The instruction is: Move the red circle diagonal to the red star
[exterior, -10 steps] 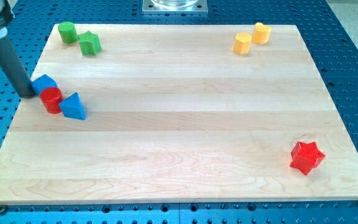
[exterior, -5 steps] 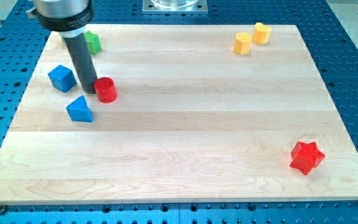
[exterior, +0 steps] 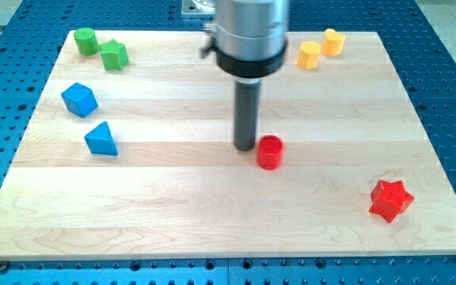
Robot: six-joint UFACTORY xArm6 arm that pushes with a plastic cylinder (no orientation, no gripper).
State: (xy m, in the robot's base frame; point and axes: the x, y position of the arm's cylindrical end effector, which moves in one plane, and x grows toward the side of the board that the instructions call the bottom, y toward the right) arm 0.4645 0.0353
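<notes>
Tip: my tip (exterior: pixel 245 147) rests on the pale wooden board (exterior: pixel 212 214), holding nothing | red circle (exterior: pixel 270 152) just beside it, toward the view's lower right; contact unclear | red star (exterior: pixel 390 199) well apart, further lower right | blue cube (exterior: pixel 79 100), blue triangle (exterior: pixel 101 139) far toward view's left

my tip (exterior: pixel 245 147) down, rod upright
</notes>
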